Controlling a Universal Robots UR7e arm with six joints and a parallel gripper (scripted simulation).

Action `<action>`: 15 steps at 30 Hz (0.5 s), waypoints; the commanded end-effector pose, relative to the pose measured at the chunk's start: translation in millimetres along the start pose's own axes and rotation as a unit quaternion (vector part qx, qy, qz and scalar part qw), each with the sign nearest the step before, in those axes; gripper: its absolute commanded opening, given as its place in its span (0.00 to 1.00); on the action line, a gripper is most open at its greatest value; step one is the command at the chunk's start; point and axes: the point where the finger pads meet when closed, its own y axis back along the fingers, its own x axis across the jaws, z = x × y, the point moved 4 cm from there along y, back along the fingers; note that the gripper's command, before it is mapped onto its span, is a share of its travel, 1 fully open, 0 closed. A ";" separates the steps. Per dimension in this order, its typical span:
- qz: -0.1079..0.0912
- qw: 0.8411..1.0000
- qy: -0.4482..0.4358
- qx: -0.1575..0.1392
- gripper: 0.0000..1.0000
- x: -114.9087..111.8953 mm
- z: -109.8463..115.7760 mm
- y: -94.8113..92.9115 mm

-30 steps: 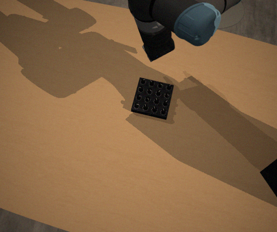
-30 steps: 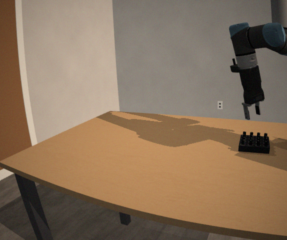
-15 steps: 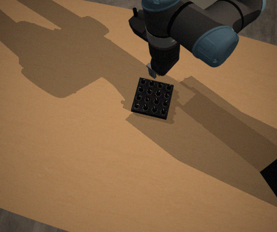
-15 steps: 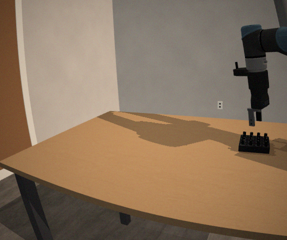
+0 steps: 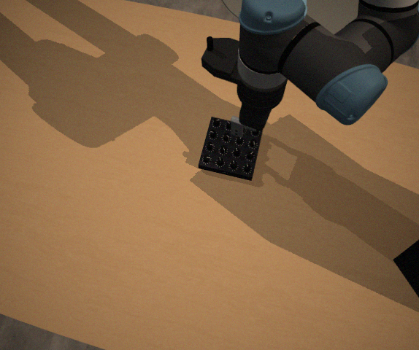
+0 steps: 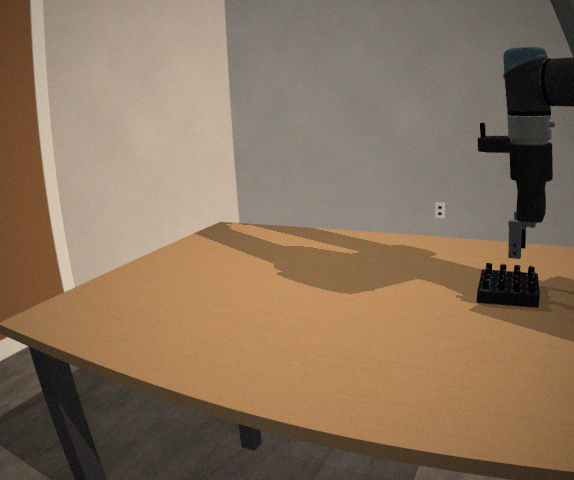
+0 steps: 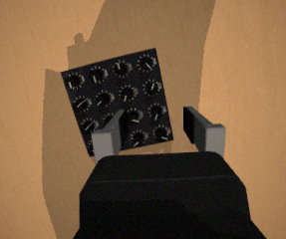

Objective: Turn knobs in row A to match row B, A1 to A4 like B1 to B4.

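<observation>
Over one edge of box [image 5: 225, 173] [image 6: 507, 298] [image 7: 114, 85], we see gripper [image 5: 245, 131] [image 6: 518, 253] [image 7: 155, 119] hanging, fingers wide apart, nothing between. Box sits flat on table [image 5: 107, 244] [image 6: 277, 330] [image 7: 252, 100], knobs up, likely so we can turn each from above. Wide spread probably leaves us room to straddle one knob; neighbours stand close, so careful centring needed. Arm bends overhead, tool upright, pointing down. Socket side we cannot make out.
</observation>
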 end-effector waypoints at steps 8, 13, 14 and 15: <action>-0.009 0.997 0.078 0.020 1.00 -13.6 9.8 3.8; -0.010 0.995 0.097 0.025 1.00 -16.9 12.3 5.0; -0.011 0.995 0.099 0.025 1.00 -17.3 12.6 5.2; -0.011 0.995 0.101 0.025 1.00 -17.7 12.8 5.3</action>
